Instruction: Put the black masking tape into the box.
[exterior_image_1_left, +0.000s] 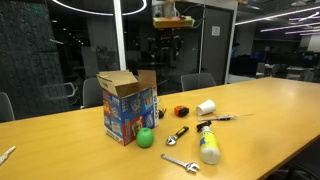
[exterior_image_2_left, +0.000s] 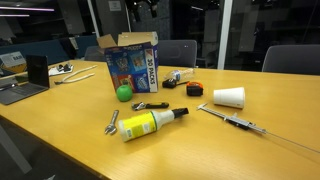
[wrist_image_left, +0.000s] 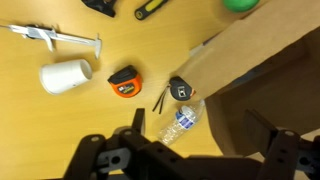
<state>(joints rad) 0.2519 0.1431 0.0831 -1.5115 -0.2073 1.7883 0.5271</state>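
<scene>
Fingers (wrist_image_left: 188, 152) spread, nothing between them. What I take for the black masking tape lies on the desk (wrist_image_left: 40, 130), well ahead of the fingertips, just beside the box (wrist_image_left: 260, 55) flap. Risk: coming down there, a finger clips the flap and shoves the box. The tape lies face up, its strap pointing away from the flap.

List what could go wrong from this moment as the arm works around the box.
1. I can make out the black tape. The black-and-orange tape measure lies near the box and might be grabbed by mistake.
2. The box flaps stand up, so the gripper, coming down with its jaws open, could catch one and shove or tip the box.
3. The ball sits close to the box and may roll if nudged.
</scene>
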